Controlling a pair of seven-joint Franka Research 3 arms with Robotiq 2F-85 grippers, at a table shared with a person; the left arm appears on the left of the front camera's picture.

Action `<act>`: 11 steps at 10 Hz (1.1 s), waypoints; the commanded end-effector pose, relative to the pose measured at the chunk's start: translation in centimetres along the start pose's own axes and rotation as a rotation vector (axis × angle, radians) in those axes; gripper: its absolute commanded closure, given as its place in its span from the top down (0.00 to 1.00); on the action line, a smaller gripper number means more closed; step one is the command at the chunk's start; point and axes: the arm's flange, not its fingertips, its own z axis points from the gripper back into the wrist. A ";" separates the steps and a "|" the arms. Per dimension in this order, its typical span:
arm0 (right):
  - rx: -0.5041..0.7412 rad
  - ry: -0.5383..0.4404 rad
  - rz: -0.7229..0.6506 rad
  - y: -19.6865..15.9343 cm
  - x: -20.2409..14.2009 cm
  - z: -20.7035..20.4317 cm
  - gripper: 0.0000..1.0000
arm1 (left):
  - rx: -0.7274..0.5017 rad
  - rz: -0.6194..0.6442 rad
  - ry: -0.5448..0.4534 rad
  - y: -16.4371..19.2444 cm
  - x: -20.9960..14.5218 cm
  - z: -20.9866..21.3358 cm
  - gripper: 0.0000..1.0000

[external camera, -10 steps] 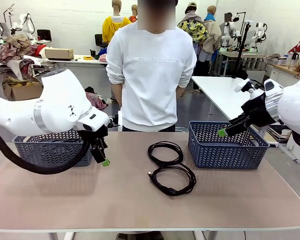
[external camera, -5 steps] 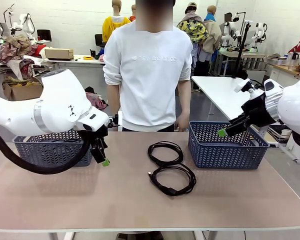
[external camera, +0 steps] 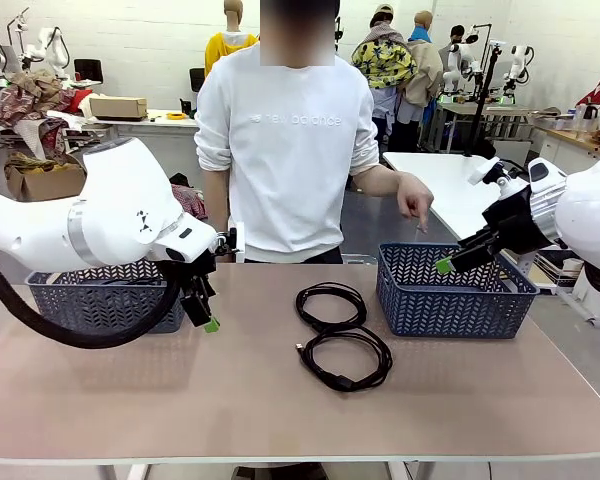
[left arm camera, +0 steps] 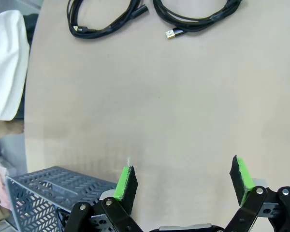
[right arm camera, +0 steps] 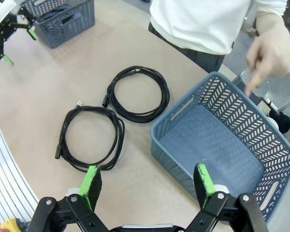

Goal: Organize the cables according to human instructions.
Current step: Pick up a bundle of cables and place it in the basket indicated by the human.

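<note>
Your left hand [external camera: 204,316] hangs released well above the bench [external camera: 180,410], its fingers spread wide with nothing between them, right beside the near right corner of the left basket [external camera: 80,300]. Your right hand [external camera: 448,262] is likewise released and grasps nothing. It hovers over the right basket [external camera: 450,305], and from its wrist you look down past the green pads [right arm camera: 93,181] at that basket's near corner. Two of the cables lie on the bench between the baskets, well apart from both of your hands. The far coil [external camera: 301,304] sits just left of the right basket, and the near coil [external camera: 385,360] lies directly in front of it, the two loops touching or nearly so where they meet. From the left wrist you see both coils along the top edge, with one gold-tipped plug [left arm camera: 172,34] at the end of a cord. Something dark lies inside the left basket, too small to tell what. Across the bench stands the person [external camera: 280,160], and the person's hand [external camera: 415,203] is held out above the far side of the right basket, forefinger pointing down.
</note>
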 end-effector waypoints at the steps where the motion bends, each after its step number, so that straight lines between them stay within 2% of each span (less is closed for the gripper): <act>1: 0.006 -0.008 -0.007 -0.1 0.0 0.0 1.00 | -0.001 0.001 0.000 0.0 0.0 0.1 1.00; 9: 0.000 0.000 0.000 0.0 0.0 0.0 1.00 | -0.001 0.001 0.000 0.0 0.0 0.1 1.00; 11: 0.029 0.094 -0.039 1.2 1.6 -0.8 1.00 | -0.001 0.001 0.000 0.0 0.0 0.1 1.00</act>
